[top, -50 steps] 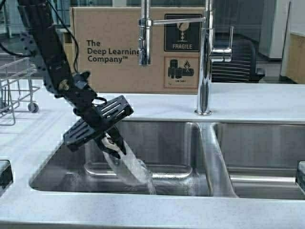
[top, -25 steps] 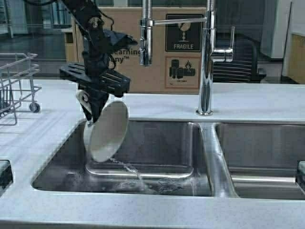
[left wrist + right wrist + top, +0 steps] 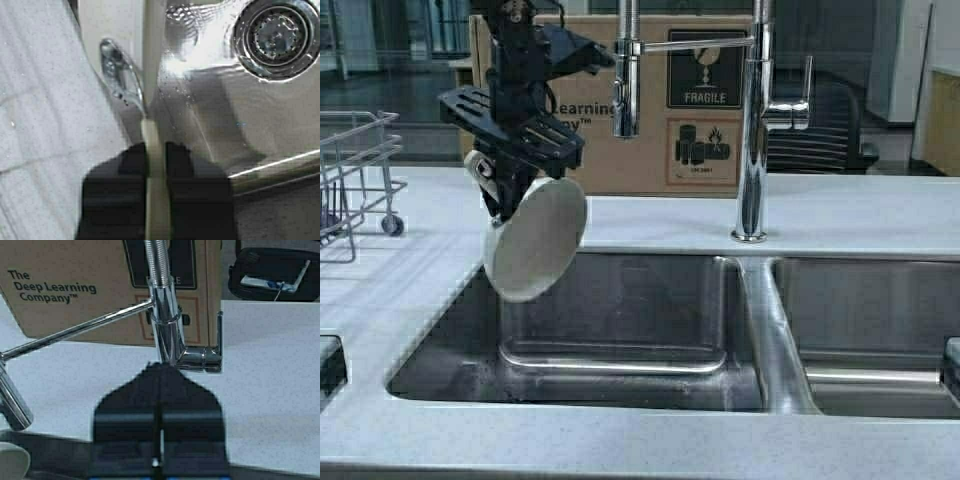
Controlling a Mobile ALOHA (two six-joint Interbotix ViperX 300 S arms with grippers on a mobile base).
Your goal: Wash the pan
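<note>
Since half a second ago I have lifted the pan (image 3: pixel 534 240) a little higher, and the thin stream of water that ran from its lower edge into the sink (image 3: pixel 620 330) has stopped.

In the high view, my left gripper (image 3: pixel 502 200) hangs above the left rear corner of the left basin and pinches the pan's handle. The pan hangs tilted below it, in the air, its off-white round face turned to the camera. Behind stand the faucet (image 3: pixel 750 130) and a cardboard box (image 3: pixel 620 100). A wire rack (image 3: pixel 355 170) is at the far left on the counter (image 3: pixel 860 210).

In the left wrist view, my left gripper (image 3: pixel 156 165) is pressed on the pale handle, seen edge-on, with the drain (image 3: pixel 277 35) below.

In the right wrist view, my right gripper (image 3: pixel 159 440) has its fingers pressed together, well away from the faucet, holding nothing.
</note>
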